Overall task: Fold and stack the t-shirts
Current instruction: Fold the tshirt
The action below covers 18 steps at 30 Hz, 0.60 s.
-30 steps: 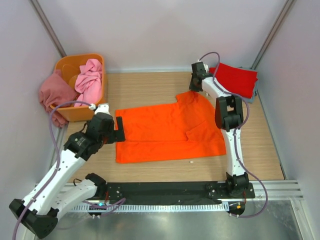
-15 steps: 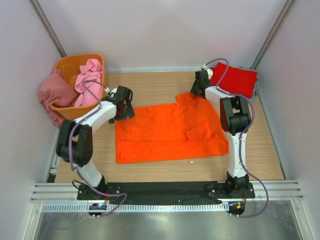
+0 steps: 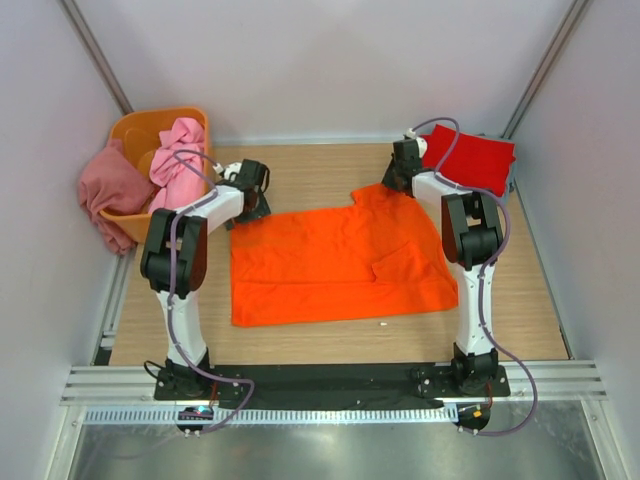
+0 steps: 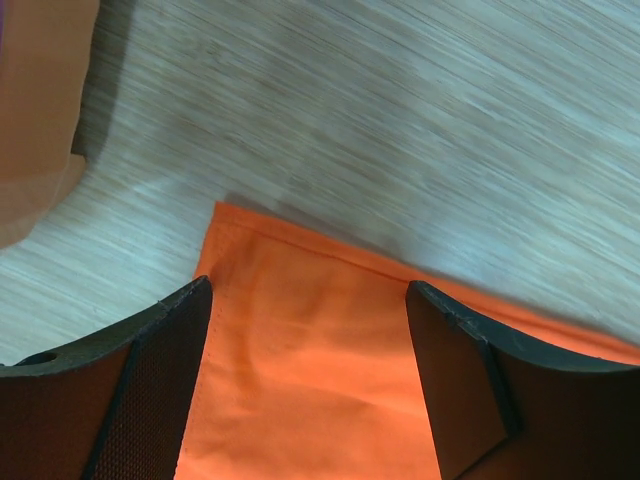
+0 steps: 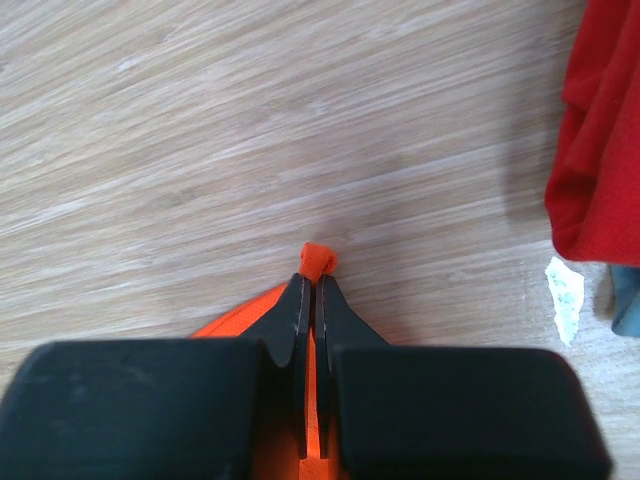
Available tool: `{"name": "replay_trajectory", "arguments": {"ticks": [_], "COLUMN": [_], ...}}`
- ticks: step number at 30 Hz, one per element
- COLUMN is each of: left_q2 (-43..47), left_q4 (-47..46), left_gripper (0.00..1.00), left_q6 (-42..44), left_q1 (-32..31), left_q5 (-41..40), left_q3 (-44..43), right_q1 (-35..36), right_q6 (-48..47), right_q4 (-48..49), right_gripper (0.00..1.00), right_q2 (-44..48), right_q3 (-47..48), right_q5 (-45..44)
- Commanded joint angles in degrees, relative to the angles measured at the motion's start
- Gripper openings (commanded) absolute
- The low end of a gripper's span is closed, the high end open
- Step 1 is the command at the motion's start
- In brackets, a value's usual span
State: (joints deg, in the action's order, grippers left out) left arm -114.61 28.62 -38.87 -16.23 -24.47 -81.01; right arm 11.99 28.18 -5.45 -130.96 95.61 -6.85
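1. Far left: the rose shirt (image 3: 103,185) hung crumpled over the wall of the tub (image 3: 128,128). The pink shirt (image 3: 178,158) sat bunched inside it. Both looked unfolded, so they were work left to do.
2. The left tool (image 4: 310,300) hovered with its jaws spread over the far-left corner of the orange shirt (image 3: 330,265). One finger stood on either side of the hem, and nothing was gripped.
3. Centre: the orange shirt lay spread across the tabletop (image 3: 300,165), apparently the piece in hand, with its fold barely begun. The cloth was bright and mostly flat. A small flap was turned over on its right half, and soft ripples ran near the front edge.
4. The right tool (image 5: 308,288) was clenched on the orange shirt's far-right corner. A nub of orange cloth poked out past its fingertips.
5. Far right: the red shirt (image 3: 470,152) rested as a neat folded packet in the back corner. It lay on the grey-blue shirt (image 5: 625,300), of which only a sliver showed beneath. These two appeared done and stacked, which put the job at two of five, with one under way and two waiting at the tub.
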Motion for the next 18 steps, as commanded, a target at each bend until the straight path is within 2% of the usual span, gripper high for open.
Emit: {"name": "replay_trajectory", "arguments": {"ticks": [1, 11, 13, 14, 16, 17, 18], "left_q2": [-1.7, -6.1, -6.5, -6.7, -7.0, -7.5, -7.6], "left_q4": [-3.7, -2.8, -2.9, -2.9, -3.0, -3.0, -2.9], "left_gripper": [0.79, 0.75, 0.7, 0.62, 0.54, 0.42, 0.37], "left_q6": [-1.6, -3.7, -3.9, -4.0, -3.9, -3.9, -3.9], "left_q1": [1.2, 1.3, 1.3, 1.3, 1.3, 1.3, 1.3], "left_q5": [-1.9, -1.7, -1.1, -0.9, -0.6, -0.5, -0.4], "left_q3": [-2.0, -4.8, -4.4, -4.5, -4.5, -4.5, -4.4], "right_q1": [0.0, -0.2, -0.3, -0.4, -0.5, -0.5, -0.6], "right_q6": [-0.1, -0.8, -0.8, -0.8, -0.9, -0.9, -1.0], "right_q4": [-0.6, -1.0, -1.1, -1.1, -1.1, -1.1, -1.1], "right_gripper": [0.01, 0.01, 0.01, 0.01, 0.01, 0.01, 0.01], "right_q2": [-1.7, -2.3, -2.3, -2.4, -2.4, -2.3, -2.3], "right_q3": [1.8, 2.0, 2.0, 2.0, 1.9, 1.9, 1.9], "right_q5": [1.0, 2.4, 2.8, 2.9, 3.1, 3.1, 3.1]}}
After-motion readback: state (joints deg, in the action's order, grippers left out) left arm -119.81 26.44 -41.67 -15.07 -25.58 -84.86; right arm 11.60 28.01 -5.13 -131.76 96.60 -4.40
